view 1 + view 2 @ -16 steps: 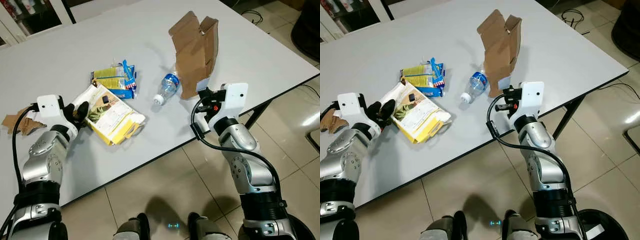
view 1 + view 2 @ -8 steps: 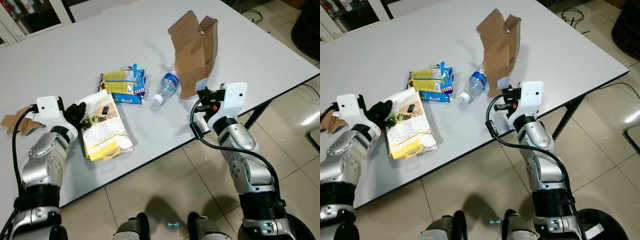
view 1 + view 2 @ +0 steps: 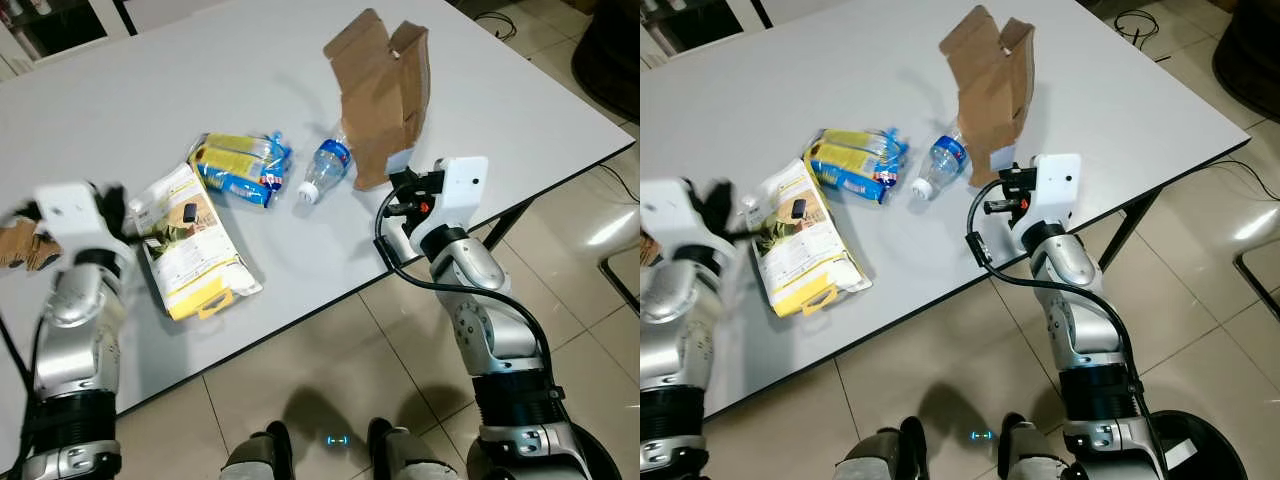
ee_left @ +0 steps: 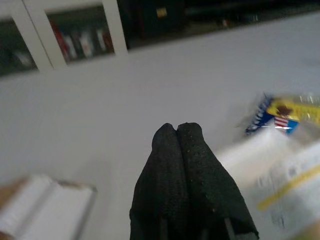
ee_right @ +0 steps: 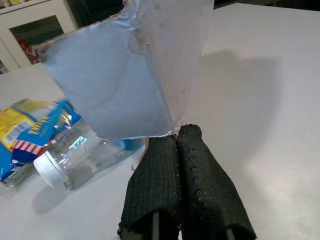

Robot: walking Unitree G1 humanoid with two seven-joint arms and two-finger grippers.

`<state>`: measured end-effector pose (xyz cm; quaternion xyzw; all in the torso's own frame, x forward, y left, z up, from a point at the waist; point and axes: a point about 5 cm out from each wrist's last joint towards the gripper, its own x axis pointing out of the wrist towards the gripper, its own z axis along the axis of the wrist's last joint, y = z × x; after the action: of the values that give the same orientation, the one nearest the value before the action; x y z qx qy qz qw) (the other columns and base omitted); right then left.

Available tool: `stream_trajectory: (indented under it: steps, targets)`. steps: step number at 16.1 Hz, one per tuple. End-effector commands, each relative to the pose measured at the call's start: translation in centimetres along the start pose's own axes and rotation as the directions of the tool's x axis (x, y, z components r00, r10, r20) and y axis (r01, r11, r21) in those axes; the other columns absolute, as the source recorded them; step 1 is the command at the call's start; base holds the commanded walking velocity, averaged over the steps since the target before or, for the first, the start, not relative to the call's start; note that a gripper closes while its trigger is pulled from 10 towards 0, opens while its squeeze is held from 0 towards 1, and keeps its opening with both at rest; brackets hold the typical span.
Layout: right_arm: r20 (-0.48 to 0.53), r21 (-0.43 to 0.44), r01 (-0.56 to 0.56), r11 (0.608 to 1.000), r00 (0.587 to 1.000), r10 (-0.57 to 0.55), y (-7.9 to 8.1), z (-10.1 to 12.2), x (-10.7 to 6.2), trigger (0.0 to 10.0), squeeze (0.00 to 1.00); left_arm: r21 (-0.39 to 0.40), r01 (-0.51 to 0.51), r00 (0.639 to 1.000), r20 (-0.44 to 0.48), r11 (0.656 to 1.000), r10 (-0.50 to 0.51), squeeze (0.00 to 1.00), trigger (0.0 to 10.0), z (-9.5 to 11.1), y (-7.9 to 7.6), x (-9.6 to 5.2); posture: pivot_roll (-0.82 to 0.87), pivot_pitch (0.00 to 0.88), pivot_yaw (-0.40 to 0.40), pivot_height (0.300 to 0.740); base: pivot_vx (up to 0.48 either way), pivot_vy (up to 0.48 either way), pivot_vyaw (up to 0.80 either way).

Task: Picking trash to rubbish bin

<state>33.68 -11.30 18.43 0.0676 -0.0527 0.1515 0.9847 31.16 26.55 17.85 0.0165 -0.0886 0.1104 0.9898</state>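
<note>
On the white table (image 3: 500, 90) stands a torn brown cardboard piece (image 3: 378, 92), upright. My right gripper (image 5: 176, 131) is shut, its tips touching the cardboard's lower corner (image 5: 150, 75). A clear plastic bottle (image 3: 322, 172) lies beside it, cap toward me. Left of the bottle lies a yellow and blue snack bag (image 3: 240, 165). A white and yellow paper package (image 3: 192, 242) lies flat near the front edge. My left gripper (image 4: 176, 128) is shut on nothing, blurred, just left of the package (image 3: 112, 208).
Brown cardboard scraps (image 3: 18, 245) lie at the table's far left. The table's front edge (image 3: 330, 300) runs diagonally, with tiled floor (image 3: 300, 380) below it. A table leg (image 3: 505, 215) stands behind my right arm. Glass-door cabinets (image 4: 75, 40) stand beyond the table.
The paper package was dragged toward the front left and now lies flat. My left gripper has drawn back from it to the left. The snack bag shifted toward the bottle.
</note>
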Motion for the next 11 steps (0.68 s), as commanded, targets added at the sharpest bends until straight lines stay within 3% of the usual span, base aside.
stream_trajectory:
  steps: [1,4,6,7,8,10,11]
  targets:
    - [0.008,-0.001,-0.016,1.0,1.0,0.016,0.3,0.1,0.2,10.0,0.0,0.022,-0.036,0.999,0.036,0.999,0.035,0.0,0.0,0.8,0.6,-0.1,-0.06,0.204,0.068,0.74,0.0,0.0,0.0]
    - [0.03,-0.004,-0.032,0.999,0.999,0.033,0.5,0.5,1.1,10.0,0.0,0.031,-0.054,0.991,0.123,0.998,0.05,0.0,0.0,2.9,0.0,0.0,-0.04,0.168,0.062,0.74,0.0,0.0,0.0]
    - [0.036,-0.005,-0.037,0.999,0.999,0.038,0.6,0.6,1.4,10.0,0.0,0.026,-0.044,0.995,0.086,0.999,0.041,0.0,0.0,2.4,-0.7,-0.3,-0.04,0.155,0.06,0.74,0.0,0.0,0.0]
    - [0.039,-0.005,-0.039,0.999,0.998,0.039,0.6,0.6,1.5,10.0,0.0,0.012,-0.051,0.997,0.067,0.999,0.05,0.0,1.5,2.0,-1.0,-0.5,-0.04,0.15,0.06,0.74,0.0,0.0,0.0]
    - [0.043,-0.006,-0.042,0.999,0.998,0.042,0.6,0.6,1.7,10.0,0.0,-0.009,-0.052,0.997,0.056,0.999,0.053,1.0,10.0,1.7,-1.5,-0.9,-0.03,0.142,0.058,0.74,0.0,0.0,0.0]
    - [0.047,-0.006,-0.047,0.999,0.998,0.048,0.7,0.6,2.0,10.0,0.0,-0.029,-0.056,0.997,0.042,0.998,0.057,1.0,10.0,1.2,-1.9,-1.4,-0.03,0.131,0.057,0.74,0.0,0.0,0.0]
    - [0.051,-0.006,-0.052,0.999,0.997,0.053,0.8,0.6,2.1,10.0,0.0,-0.001,-0.089,0.996,0.016,0.996,0.089,1.0,10.0,0.7,-1.7,-1.7,-0.03,0.125,0.057,0.74,0.0,0.0,0.0]
